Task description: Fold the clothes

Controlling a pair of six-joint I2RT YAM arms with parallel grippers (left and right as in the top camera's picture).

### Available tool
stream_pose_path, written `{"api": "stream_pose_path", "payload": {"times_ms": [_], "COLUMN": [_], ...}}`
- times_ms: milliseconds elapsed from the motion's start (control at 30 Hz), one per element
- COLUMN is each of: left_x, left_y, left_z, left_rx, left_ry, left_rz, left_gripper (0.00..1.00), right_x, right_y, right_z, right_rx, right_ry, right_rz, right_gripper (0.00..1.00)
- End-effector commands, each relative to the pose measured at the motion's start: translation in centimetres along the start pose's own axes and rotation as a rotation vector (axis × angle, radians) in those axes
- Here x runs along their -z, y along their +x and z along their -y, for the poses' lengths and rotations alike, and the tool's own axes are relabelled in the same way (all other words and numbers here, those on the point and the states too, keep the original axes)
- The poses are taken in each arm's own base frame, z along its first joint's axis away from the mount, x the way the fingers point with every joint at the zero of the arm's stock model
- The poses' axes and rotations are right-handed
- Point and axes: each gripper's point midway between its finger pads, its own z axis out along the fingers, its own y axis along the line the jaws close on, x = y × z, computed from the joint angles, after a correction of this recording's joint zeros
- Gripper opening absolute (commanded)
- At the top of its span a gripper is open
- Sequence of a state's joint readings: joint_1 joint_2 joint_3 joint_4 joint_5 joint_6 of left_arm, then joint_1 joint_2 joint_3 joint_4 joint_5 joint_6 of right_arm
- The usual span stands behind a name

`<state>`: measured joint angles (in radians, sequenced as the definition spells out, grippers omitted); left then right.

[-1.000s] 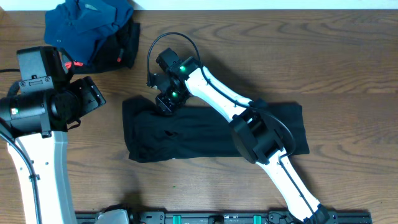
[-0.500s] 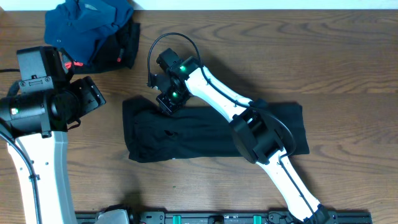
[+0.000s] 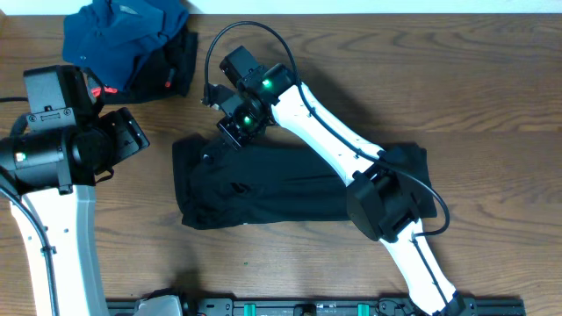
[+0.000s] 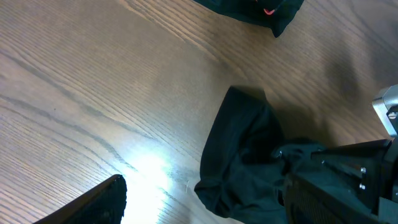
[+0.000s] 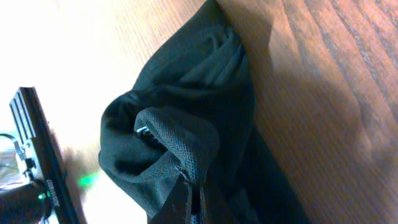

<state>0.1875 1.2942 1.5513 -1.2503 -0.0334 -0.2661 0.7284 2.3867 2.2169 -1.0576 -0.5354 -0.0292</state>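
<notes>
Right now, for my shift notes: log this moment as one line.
stage: folding | right gripper: shut on black garment, upper-left edge in overhead | left gripper: open, holding nothing

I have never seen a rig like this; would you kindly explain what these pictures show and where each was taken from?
This is a robot: a left arm and a right arm at a wooden table, each ending in a two-finger gripper. One picture looks down from a fixed camera above; the other two come from wrist cameras. A black garment lies across the middle as a long band; a dark blue garment and a small black piece with red tags sit at the top left. The right gripper is shut on the black garment's edge near its left end. The left gripper is open nearby, holding nothing.
</notes>
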Motion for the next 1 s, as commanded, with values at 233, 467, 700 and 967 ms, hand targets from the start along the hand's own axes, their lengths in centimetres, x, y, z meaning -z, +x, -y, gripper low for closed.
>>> {"api": "stream_pose_path", "payload": {"times_ms": [233,467,700,967], "left_x": [0.1,0.1,0.1,0.1], "left_y": [-0.1,-0.2,-0.2,-0.2], "left_z": [-0.3,-0.3,-0.3,-0.3], "left_rx": [0.012,0.013,0.013,0.013], "left_ry": [-0.013,-0.011,-0.011,-0.012], "left_rz": [0.006,0.011,0.011,0.009], "left_gripper": [0.81,0.8,0.81,0.81], "right_x": [0.9,0.4,-1.1,-2.6], "right_y": [3.8,5.9,6.0,6.9], "right_z": [-2.2,-4.7,-8.6,-10.1], "right_rx": [-0.119,-0.181,-0.131,-0.087], "right_ry": [-0.054,-0.094,-0.152,-0.086], "right_rz": [-0.156,-0.246,-0.259,-0.285], "right_gripper": [0.01,0.01,0.05,0.57]}}
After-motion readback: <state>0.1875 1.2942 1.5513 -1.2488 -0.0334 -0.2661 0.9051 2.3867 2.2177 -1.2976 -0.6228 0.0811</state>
